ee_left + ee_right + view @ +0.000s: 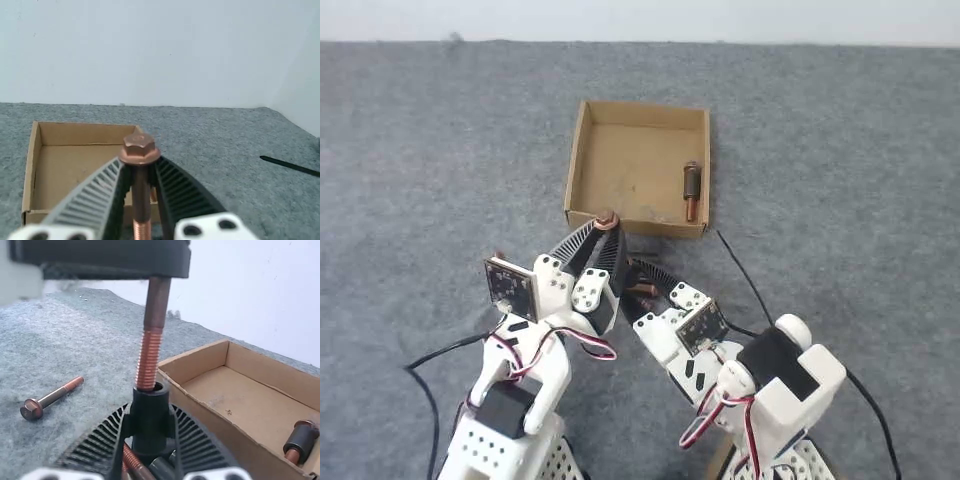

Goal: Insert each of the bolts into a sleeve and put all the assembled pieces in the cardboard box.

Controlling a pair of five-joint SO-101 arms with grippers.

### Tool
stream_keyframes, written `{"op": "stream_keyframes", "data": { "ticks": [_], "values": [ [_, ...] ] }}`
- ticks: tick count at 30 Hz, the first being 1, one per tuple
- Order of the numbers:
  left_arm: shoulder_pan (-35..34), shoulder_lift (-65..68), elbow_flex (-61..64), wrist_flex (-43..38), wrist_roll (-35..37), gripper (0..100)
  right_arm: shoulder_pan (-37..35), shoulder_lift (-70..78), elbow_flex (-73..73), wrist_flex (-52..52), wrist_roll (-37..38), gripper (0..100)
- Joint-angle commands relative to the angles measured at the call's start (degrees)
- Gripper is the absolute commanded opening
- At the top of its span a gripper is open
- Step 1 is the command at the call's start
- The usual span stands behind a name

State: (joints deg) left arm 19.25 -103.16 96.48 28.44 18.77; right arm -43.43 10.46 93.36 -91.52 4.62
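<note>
**High view.** Open brown cardboard box [575, 165] on grey carpeted tabletop [440, 150]. Inside, by the wall on the right arm's side: 1x assembled piece [692, 190], copper bolt in dark sleeve. Left fingers [582, 243] at box's near wall, closed on copper hex-head bolt [607, 217]. Right fingers [658, 273] nr same wall, just beside left fingers. Thin black cable [745, 275] runs off from box's near corner.

**Left wrist view.** Left fingers [107, 185] clamped on bolt [139, 149] shank, just under head. Bolt upright, box [34, 150] behind.

**Right wrist view.** Right fingers [102, 437] closed on black cylindrical sleeve [150, 412], bore up. Bolt [150, 357] threaded tip in sleeve mouth, most thread exposed. Loose second copper bolt [50, 399] flat on tabletop, outside box [197, 360]. Assembled piece [300, 440] inside box.
</note>
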Motion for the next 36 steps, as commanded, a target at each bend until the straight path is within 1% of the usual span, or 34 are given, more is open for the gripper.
{"op": "stream_keyframes", "data": {
  "ticks": [1,6,8,11,24,29,36],
  "values": [
    [0.1,0.0,0.1,1.1,-0.7,1,-0.3,-0.9,1.5,-1.4,0.7,0.6],
    [0.1,0.1,0.1,1.1,-0.7,1,-0.3,-0.9,1.5,-1.3,0.7,0.6],
    [0.1,0.1,0.1,0.9,-0.7,1,-0.5,-1.0,1.5,0.2,0.7,0.6],
    [0.2,0.1,0.1,0.8,-0.7,1,-2.1,-1.0,1.5,1.1,0.8,0.6],
    [0.4,0.2,0.1,1.4,-0.7,1,-1.9,-1.0,1.5,0.5,0.8,0.6],
    [0.6,-0.1,0.1,7.3,-0.9,1,-1.0,-1.0,1.5,0.5,0.8,0.6],
    [0.4,-0.1,0.1,13.0,-0.9,1,0.0,-1.0,1.5,0.4,0.8,0.6]
  ]
}}
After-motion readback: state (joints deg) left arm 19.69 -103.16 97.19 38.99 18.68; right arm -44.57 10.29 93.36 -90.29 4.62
